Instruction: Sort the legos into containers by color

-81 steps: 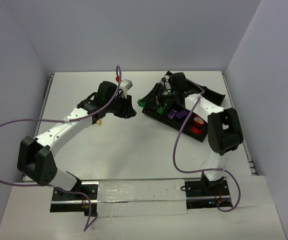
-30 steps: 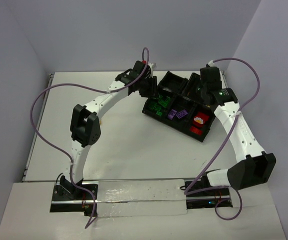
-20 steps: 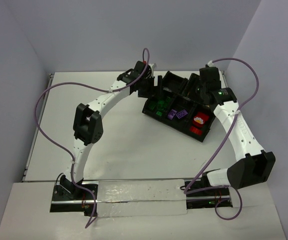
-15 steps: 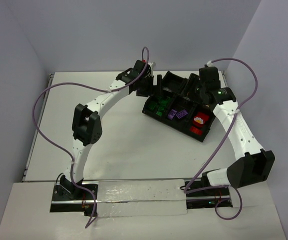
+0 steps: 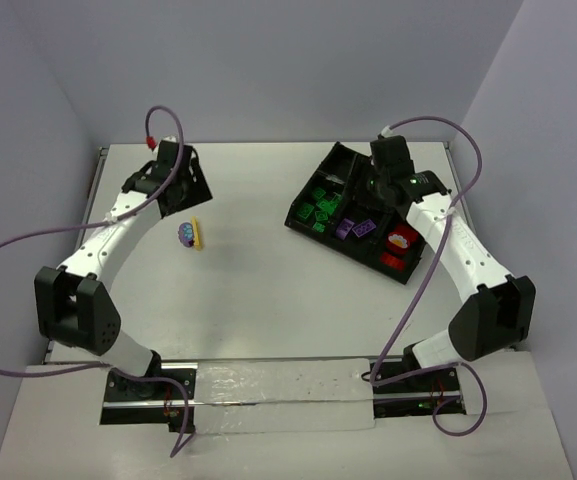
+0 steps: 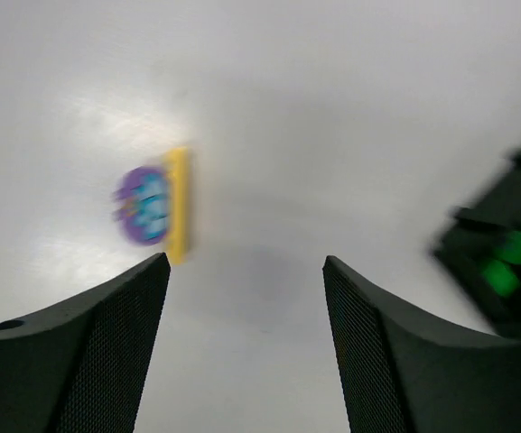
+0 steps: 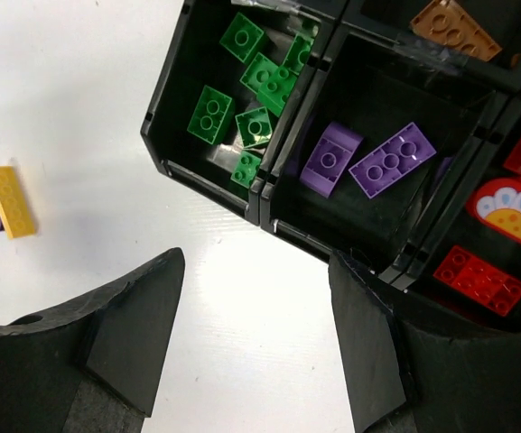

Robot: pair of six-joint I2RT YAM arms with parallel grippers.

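The joined yellow and purple bricks (image 5: pixel 190 234) lie on the table (image 5: pixel 258 290) well left of the tray (image 7: pixel 314 242), so the left end effector (image 6: pixel 245 266), wide and empty near them, probably must descend and close, while the right end effector (image 7: pixel 255 262) hovers wide over the tray.

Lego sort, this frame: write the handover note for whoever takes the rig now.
Left gripper: open, empty, over the table near the yellow brick.
Right gripper: open, empty, over the tray's near edge.
Done: green bricks, purple bricks, red bricks and a brown brick lie in separate compartments.
Left: the yellow brick, with a purple round piece against it, lies on the table outside the tray; bin each by color.
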